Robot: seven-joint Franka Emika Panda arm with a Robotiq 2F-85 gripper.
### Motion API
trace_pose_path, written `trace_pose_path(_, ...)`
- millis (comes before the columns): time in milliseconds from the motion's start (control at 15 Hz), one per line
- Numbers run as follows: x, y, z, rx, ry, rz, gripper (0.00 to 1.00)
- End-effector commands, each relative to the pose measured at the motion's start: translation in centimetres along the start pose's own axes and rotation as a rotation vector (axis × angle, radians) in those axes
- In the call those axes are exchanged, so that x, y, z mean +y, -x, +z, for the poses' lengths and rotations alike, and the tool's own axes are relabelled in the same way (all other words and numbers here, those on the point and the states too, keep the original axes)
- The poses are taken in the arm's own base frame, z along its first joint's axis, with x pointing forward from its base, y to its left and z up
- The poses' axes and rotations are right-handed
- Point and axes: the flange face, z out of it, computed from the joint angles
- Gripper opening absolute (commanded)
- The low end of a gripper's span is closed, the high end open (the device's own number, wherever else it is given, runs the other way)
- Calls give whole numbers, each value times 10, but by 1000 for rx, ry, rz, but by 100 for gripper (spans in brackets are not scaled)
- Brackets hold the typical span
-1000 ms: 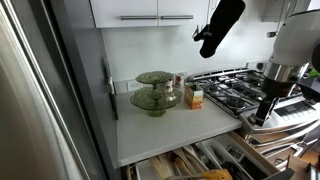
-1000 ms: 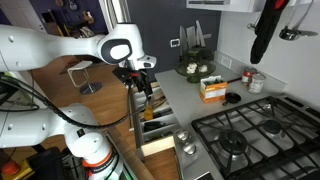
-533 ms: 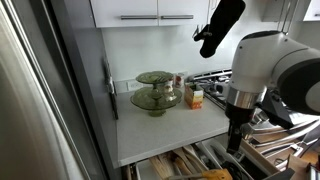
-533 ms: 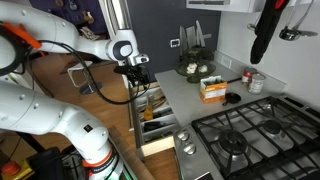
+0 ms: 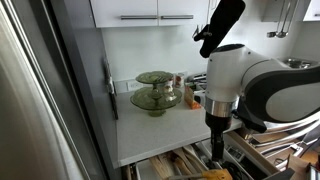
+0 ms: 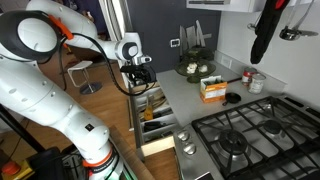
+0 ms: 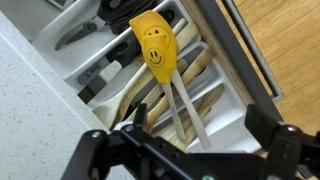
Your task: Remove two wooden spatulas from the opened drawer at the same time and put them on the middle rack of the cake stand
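The opened drawer point(image 5: 190, 163) holds a white divider tray point(image 7: 232, 108) with several wooden spatulas point(image 7: 150, 98) lying together in one compartment. Two yellow smiley-face spatulas lie on top of them. My gripper point(image 7: 200, 125) is open and empty, hovering just above the wooden handles, with its fingers on either side of them. It also shows above the drawer in both exterior views point(image 5: 217, 150) point(image 6: 140, 85). The green glass cake stand point(image 5: 155, 92) stands on the counter by the back wall and shows in an exterior view point(image 6: 195, 68) too.
An orange and white box point(image 5: 195, 97) stands next to the cake stand. A gas stove point(image 6: 250, 135) lies beside the counter. A black oven mitt point(image 5: 220, 25) hangs above. Dark utensils point(image 7: 95, 30) fill the neighbouring tray compartments.
My arm has swung from over the stove side across to above the open drawer and come down towards the wooden spatulas. The gripper stays open.
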Motion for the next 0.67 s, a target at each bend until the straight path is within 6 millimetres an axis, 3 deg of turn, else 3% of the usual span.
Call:
trace_pose_path(0,0,0,-1,-1,0,-1,100)
trace_pose_path(200,-2,-5,5,2,-13,-62,100)
trace_pose_path(600,-8,-28,67,-34,-113,-397,100)
